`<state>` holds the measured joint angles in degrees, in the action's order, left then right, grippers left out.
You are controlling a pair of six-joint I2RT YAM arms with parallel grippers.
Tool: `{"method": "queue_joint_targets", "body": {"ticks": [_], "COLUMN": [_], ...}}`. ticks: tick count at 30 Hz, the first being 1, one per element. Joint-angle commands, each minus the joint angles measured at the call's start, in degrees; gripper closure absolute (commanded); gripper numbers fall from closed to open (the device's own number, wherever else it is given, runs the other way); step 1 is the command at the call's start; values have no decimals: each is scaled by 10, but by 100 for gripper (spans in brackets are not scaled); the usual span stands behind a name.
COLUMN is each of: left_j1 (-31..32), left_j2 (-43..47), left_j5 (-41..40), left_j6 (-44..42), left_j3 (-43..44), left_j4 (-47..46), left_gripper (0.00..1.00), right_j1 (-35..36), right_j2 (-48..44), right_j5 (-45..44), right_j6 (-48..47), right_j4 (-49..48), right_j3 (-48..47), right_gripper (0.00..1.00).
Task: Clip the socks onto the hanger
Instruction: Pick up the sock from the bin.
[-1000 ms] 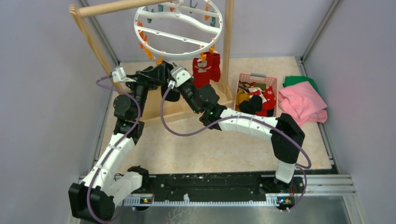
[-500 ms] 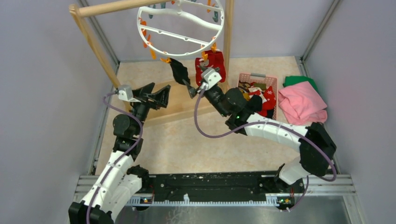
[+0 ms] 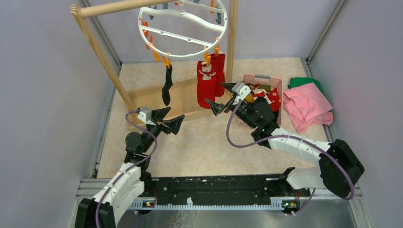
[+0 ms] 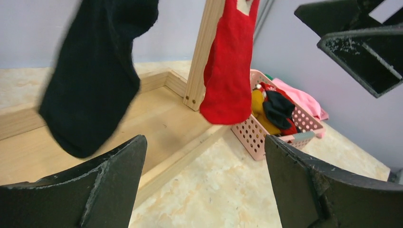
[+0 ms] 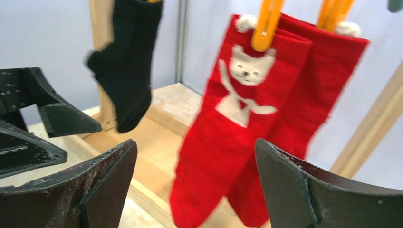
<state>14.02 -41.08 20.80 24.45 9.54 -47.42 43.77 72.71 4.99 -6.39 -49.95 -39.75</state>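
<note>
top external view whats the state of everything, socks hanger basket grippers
black sock: clipped to the hanger, hanging
red socks: two, each on an orange clip, hanging side by side
hanger: suspended, three clips holding socks
pink basket: on the table, holding loose socks, unclipped
left gripper: open, empty
right gripper: open, empty

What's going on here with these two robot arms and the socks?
Two robot arms are pegging socks onto a round white hanger. A black sock and a pair of red socks already hang from its orange clips. Right now the left gripper and right gripper are both open and empty, low in front of the hanging socks. The other socks wait in the pink basket.
</note>
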Motion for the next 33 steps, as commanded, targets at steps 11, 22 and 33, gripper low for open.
{"method": "queue_joint_targets", "body": {"ticks": [11,22,33], "left_j1": [4,4,4], "left_j2": [29,55,10], "left_j5": [42,-23,37], "left_j6": [1,14,9], "left_j3": [-44,-68,-81], "left_j4": [-36,57,49], "left_gripper": [2,2,2], "right_j1": [1,1,-47], "right_j2": [89,137,72], "right_j5": [179,148,3], "right_j6": [19,35,156], "right_j4": [-251,-226,-85], "right_j3": [59,52,62], "right_gripper": [2,2,2]}}
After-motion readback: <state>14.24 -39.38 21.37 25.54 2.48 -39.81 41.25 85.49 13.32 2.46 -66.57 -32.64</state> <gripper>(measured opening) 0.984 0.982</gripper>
